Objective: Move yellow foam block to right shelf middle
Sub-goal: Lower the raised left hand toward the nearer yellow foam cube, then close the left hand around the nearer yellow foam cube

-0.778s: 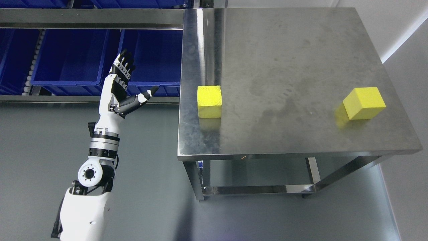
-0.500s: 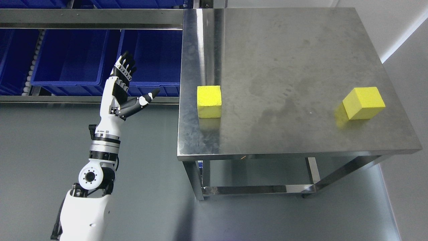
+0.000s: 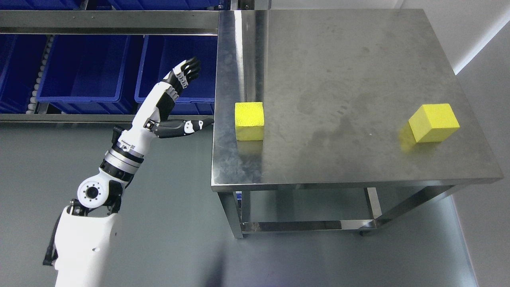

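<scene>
A yellow foam block sits near the left edge of the steel table. A second yellow foam block sits near the table's right edge. My left hand is open and empty, fingers spread, raised just left of the table's left edge. Its thumb points toward the left block and stops short of the table edge. The right arm is out of view.
A metal shelf rail with blue bins stands behind the left arm at the upper left. The grey floor lies below. A white wall is at the upper right.
My left arm has swung right toward the table. The hand has tilted so the fingers point up-right and the thumb now nearly reaches the table edge. The blocks have not moved.
</scene>
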Controlling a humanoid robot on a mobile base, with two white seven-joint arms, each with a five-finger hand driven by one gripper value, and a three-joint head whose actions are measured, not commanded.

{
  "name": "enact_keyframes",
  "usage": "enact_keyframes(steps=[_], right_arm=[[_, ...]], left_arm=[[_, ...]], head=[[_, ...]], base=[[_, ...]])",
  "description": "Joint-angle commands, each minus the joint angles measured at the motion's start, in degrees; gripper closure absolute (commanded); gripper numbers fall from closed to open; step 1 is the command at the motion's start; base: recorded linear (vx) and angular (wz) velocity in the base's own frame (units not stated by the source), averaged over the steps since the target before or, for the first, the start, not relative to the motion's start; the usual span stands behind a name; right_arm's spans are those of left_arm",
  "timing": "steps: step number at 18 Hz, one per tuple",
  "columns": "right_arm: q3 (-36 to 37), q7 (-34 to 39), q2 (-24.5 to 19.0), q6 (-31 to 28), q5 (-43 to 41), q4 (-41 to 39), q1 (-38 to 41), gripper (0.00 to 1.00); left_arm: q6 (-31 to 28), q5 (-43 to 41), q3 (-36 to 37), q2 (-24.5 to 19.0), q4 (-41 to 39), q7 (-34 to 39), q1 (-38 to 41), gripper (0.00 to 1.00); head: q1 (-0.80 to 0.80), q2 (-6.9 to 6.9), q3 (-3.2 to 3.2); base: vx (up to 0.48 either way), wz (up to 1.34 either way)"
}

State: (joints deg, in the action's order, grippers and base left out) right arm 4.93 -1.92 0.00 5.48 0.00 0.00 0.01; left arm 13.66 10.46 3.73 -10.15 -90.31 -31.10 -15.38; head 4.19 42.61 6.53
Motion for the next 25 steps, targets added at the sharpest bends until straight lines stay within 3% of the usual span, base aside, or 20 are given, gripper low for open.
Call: enact_keyframes(steps=[1, 10, 12, 25], right_arm=[[0.0, 0.0, 1.0, 0.0, 0.2, -1.0, 0.1, 0.00], [0.0, 0.0, 1.0, 0.0, 0.2, -1.0, 0.1, 0.00], [0.0, 0.0, 1.0, 0.0, 0.2, -1.0, 0.1, 0.00], [0.0, 0.0, 1.0, 0.0, 0.2, -1.0, 0.1, 0.00]], left_arm=[[-7.3, -0.2, 4.7, -3.4, 1.0, -5.5, -7.5, 0.01], [-8.5, -1.9, 17.4, -2.7, 5.9, -5.9, -12.5, 0.01], [-8.5, -5.5, 17.7, -2.6, 6.1, -6.0, -12.0, 0.01], [-8.3, -9.2, 17.3, -2.6, 8.7, -8.5, -11.3, 0.01]], head=[[0.00, 0.00, 0.00], [0.00, 0.00, 0.00], [0.00, 0.00, 0.00], [0.00, 0.00, 0.00]], base=[[0.000, 0.00], [0.000, 0.00], [0.000, 0.00], [0.000, 0.00]])
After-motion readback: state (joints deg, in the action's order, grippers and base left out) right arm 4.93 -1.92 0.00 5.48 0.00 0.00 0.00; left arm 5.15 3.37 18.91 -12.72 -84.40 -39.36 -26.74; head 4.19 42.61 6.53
